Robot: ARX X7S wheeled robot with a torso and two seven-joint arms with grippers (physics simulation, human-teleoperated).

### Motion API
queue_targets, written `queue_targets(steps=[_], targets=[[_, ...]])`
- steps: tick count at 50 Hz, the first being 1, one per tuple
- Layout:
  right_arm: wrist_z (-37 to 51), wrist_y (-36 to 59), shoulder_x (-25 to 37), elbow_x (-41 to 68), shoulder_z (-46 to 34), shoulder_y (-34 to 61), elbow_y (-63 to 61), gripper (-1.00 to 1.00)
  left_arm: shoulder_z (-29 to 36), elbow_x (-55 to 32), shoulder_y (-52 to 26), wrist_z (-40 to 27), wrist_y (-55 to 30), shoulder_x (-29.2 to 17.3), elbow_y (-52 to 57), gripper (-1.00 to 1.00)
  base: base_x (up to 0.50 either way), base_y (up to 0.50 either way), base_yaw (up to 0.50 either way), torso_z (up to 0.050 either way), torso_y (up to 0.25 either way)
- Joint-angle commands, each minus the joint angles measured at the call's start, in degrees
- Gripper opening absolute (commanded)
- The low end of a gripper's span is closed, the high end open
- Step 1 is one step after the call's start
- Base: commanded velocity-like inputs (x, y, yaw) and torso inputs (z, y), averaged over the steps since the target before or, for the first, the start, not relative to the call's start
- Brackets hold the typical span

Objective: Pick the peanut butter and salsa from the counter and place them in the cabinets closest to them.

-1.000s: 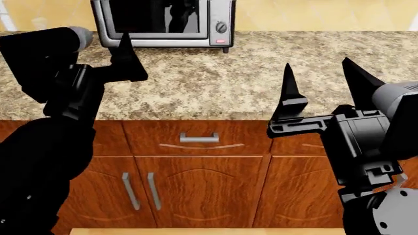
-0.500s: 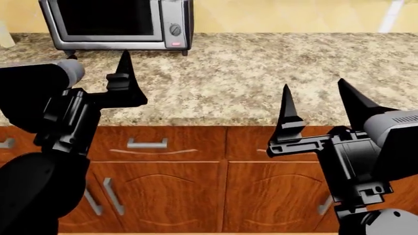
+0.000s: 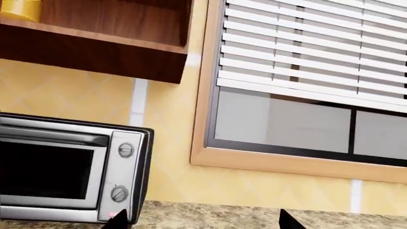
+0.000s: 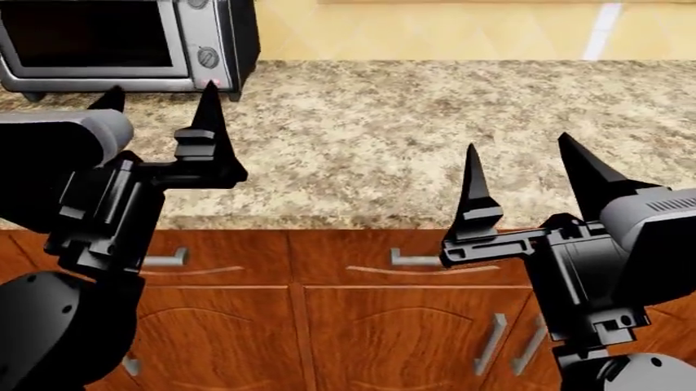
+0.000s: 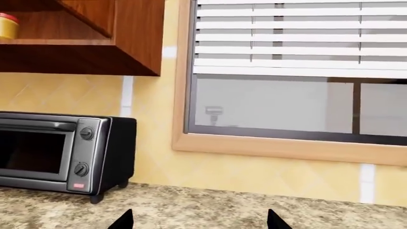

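While pincers (image 4: 520, 171) gape, peanut butter (image 5: 7, 26) shelved above.

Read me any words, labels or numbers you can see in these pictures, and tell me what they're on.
No text is legible anywhere.
The toaster oven has a small red patch under its knobs, too small to read.
The yellow jar in the upper cabinet shows no readable label.

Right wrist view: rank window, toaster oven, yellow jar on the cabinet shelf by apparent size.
1. window, largest
2. toaster oven
3. yellow jar, smallest, cut off by the frame edge, so only partly seen
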Motion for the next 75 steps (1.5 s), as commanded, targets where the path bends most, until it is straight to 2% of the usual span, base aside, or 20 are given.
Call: queue_targets(steps=[1, 75], targets=[[0.7, -0.7, 0.2, 0.1, 0.7, -0.5, -1.0, 1.00, 0.5, 0.1, 0.8, 0.5, 0.9, -0.5, 2.3, 1.00, 0.05, -0.50, 0.00, 0.000, 0.000], [4.1, -0.5, 1.5, -0.3, -0.5, -0.1, -2.4, 1.00, 3.1, 0.5, 1.1, -0.7, 1.8, -2.2, 3.8, 1.00, 0.00, -0.50, 0.00, 0.000, 0.000]])
